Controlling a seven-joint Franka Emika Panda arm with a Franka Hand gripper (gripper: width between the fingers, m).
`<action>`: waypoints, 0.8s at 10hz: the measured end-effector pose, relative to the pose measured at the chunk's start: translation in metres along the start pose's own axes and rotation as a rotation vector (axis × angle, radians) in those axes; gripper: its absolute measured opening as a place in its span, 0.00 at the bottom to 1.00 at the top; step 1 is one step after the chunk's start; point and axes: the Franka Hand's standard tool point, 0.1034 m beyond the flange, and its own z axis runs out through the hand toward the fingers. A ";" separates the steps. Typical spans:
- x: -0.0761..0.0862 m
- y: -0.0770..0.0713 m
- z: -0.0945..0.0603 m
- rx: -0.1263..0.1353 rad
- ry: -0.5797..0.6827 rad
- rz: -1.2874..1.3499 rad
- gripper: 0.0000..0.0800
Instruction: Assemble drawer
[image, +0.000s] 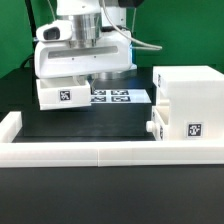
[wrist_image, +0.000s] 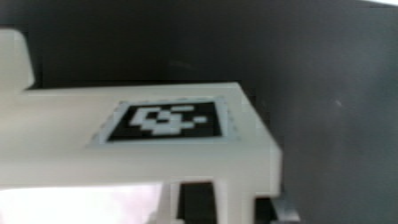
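The tall white drawer housing (image: 188, 95) stands at the exterior view's right, with a tag low on its front. A small tray with a knob (image: 156, 127) sits at its lower left side, partly inside it. The second tray (image: 60, 94), white with a square tag, is at the exterior view's left under my gripper (image: 87, 74). In the wrist view the tray's tagged face (wrist_image: 169, 119) fills the middle. My two dark fingers (wrist_image: 198, 203) stand either side of a white wall of the tray, so my gripper (wrist_image: 231, 205) is shut on it.
The marker board (image: 120, 97) lies flat on the black table between the held tray and the housing. The long low white border wall (image: 90, 152) runs along the front and turns up at the exterior view's left (image: 10, 125).
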 end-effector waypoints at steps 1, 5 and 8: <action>0.009 0.000 -0.006 0.001 0.006 -0.042 0.05; 0.008 0.003 -0.003 -0.001 0.005 -0.267 0.05; 0.032 0.004 -0.009 -0.012 0.000 -0.587 0.05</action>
